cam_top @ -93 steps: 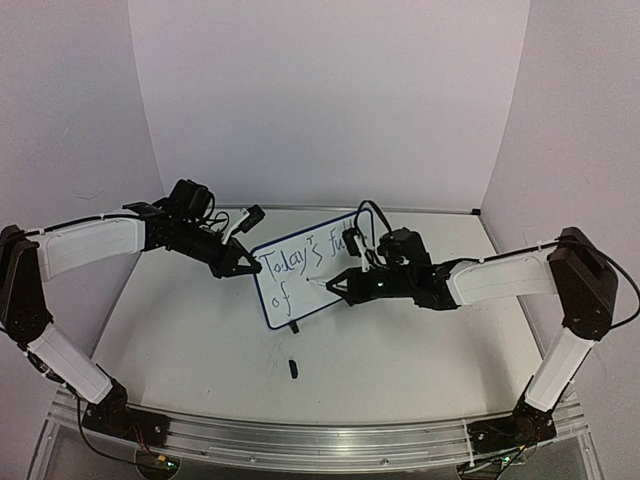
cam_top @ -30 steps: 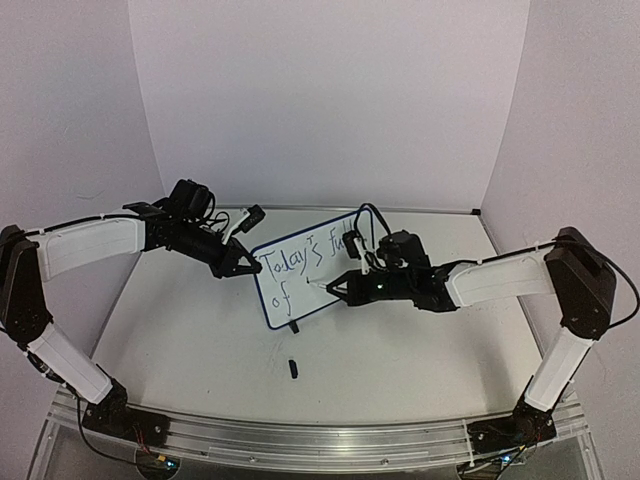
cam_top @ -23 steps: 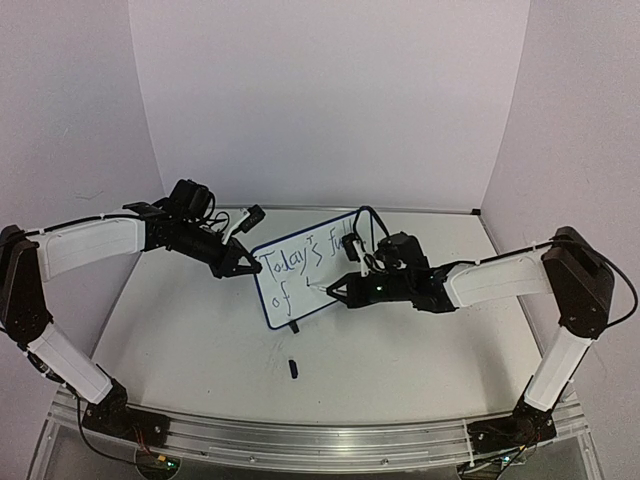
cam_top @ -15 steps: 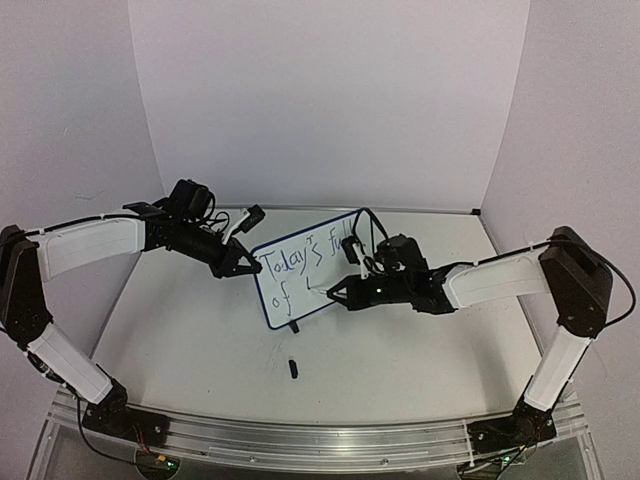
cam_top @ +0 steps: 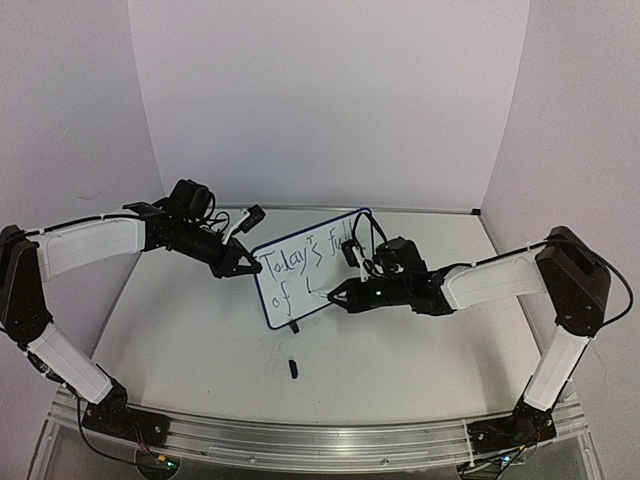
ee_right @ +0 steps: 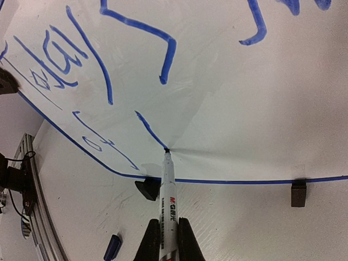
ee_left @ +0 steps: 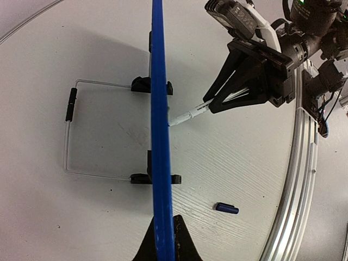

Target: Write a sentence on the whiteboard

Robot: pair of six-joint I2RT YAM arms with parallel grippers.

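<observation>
The whiteboard stands tilted at mid-table; edge-on in the left wrist view, it shows only its blue rim. My left gripper is shut on its left edge, fingers either side of the rim. The sentence reads "Today's full" on the top line, with "of" and a short stroke below. My right gripper is shut on a white marker pen. The pen's tip touches the board at the end of that stroke.
A blue pen cap lies on the table in front of the board. Black clip feet and a wire stand hold the board up. An aluminium rail runs along the near edge.
My right gripper has shifted slightly left and down with the marker, drawing a short stroke after "of". The left arm and the board have not moved.
</observation>
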